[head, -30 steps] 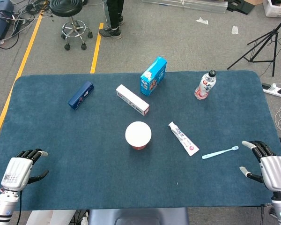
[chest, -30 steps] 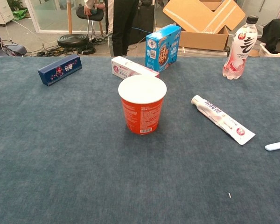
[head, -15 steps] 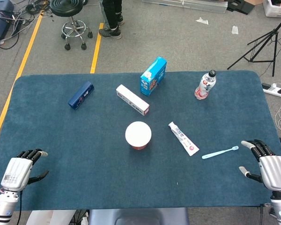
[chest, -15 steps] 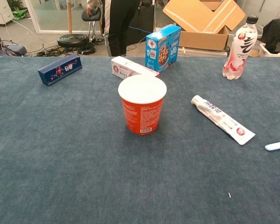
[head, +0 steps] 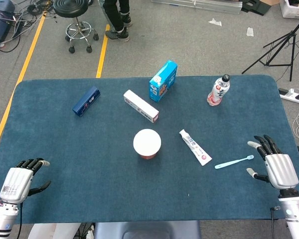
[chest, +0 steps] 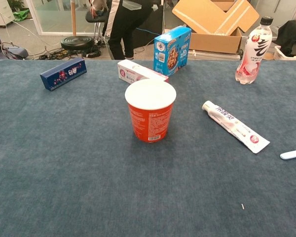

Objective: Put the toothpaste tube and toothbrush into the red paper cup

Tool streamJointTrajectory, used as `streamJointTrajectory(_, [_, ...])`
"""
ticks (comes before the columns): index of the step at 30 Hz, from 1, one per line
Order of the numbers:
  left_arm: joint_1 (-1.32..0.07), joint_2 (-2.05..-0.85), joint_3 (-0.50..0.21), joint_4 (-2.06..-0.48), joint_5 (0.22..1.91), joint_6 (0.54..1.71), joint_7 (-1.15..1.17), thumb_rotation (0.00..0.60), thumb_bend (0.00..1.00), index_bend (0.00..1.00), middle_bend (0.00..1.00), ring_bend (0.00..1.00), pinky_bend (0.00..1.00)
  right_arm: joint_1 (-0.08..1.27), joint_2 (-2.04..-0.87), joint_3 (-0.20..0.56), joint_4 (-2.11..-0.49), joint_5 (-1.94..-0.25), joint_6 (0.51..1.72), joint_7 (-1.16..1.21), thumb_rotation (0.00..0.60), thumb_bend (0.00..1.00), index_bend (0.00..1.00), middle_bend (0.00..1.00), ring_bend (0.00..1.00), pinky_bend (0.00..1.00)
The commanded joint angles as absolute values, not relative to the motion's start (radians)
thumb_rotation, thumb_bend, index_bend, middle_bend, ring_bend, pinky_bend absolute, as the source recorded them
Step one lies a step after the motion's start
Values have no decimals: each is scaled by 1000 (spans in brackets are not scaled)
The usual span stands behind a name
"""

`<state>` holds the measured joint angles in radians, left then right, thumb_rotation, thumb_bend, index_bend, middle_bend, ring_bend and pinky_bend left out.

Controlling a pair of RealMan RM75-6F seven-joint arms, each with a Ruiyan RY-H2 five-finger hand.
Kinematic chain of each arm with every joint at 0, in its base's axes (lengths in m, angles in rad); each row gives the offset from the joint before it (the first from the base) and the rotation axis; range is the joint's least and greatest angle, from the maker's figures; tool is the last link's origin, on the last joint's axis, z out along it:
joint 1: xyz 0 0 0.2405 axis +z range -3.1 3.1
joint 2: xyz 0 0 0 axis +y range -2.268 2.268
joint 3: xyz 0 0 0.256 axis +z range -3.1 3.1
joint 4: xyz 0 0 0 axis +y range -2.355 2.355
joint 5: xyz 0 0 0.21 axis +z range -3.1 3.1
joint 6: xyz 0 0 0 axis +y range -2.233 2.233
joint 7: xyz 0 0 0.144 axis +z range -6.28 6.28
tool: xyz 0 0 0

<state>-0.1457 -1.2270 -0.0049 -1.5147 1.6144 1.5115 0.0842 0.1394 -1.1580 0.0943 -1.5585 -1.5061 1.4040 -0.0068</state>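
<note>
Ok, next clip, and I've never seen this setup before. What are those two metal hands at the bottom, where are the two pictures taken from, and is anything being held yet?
They are a robot's two arms ending in five-finger hands, steered remotely by a person. The head view looks down from the robot's head and shows both: the left hand and the right hand, each open, holding nothing. The chest view is a lower camera looking across the table; no hands appear in it.

On the blue cloth stand the red paper cup, upright, with the toothpaste tube and the toothbrush lying flat between it and the right hand. Those two belong in the cup; neither is in yet.

Further back: a dark blue box, a white and pink box, a light blue box and a drink bottle.
</note>
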Motion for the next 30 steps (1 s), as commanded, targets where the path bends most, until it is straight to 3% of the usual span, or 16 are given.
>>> streamJointTrajectory(1, [-145, -1223, -6, -1517, 1613, 1513, 79, 600, 148, 378, 375, 374, 421, 191, -1189, 129, -1586, -1466, 1352, -86, 600, 67, 252, 79, 14, 347])
streamJointTrajectory(5, [-142, -1215, -3, -1526, 1623, 1522, 72, 600, 148, 378, 375, 374, 421, 236, -1233, 159, -1596, -1414, 1304, -152, 600, 46, 133, 12, 0, 317])
streamJointTrajectory(11, [-135, -1200, -4, -1541, 1629, 1538, 59, 600, 147, 378, 375, 374, 421, 319, -1349, 211, -1564, -1320, 1239, -242, 600, 0, 11, 0, 0, 288])
streamJointTrajectory(30, [-113, -1140, -17, -1583, 1621, 1576, 34, 600, 148, 432, 375, 374, 421, 509, -1655, 262, -1308, -1205, 1128, -362, 600, 0, 0, 0, 0, 258])
